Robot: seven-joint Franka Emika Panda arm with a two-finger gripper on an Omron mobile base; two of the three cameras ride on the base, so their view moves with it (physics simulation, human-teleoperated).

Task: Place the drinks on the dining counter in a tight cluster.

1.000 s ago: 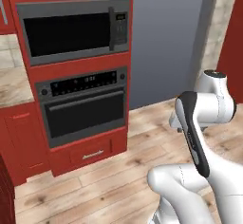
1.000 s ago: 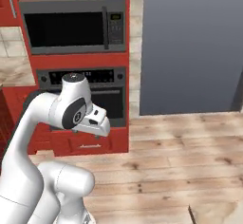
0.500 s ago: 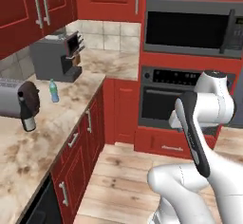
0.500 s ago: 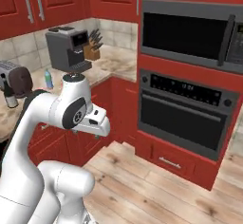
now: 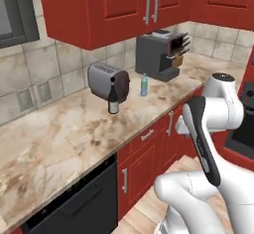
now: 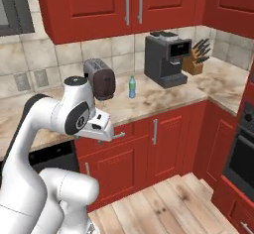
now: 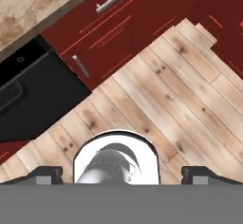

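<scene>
A dark slim-necked wine bottle (image 5: 113, 99) stands on the marble worktop (image 5: 59, 134) in front of a toaster. To its right stands a small blue water bottle (image 5: 144, 85) with a green cap, also seen in the right base view as the water bottle (image 6: 132, 87). The yellow juice bottle and the dining counter are out of view. My gripper (image 7: 122, 174) hangs over the wooden floor, well short of the worktop, open and holding nothing. Its fingertips (image 7: 45, 173) stand wide apart.
A silver toaster (image 5: 106, 81), a grey coffee machine (image 5: 159, 54) and a knife block (image 6: 196, 62) line the tiled wall. Red cabinets (image 6: 149, 144) and a black dishwasher (image 5: 74, 203) sit below the worktop. An oven front (image 6: 240, 148) is at the right.
The whole scene has swung: the base has turned left, so the ovens have slid off to the right and the worktop with the bottles is now central. The arm holds the same pose.
</scene>
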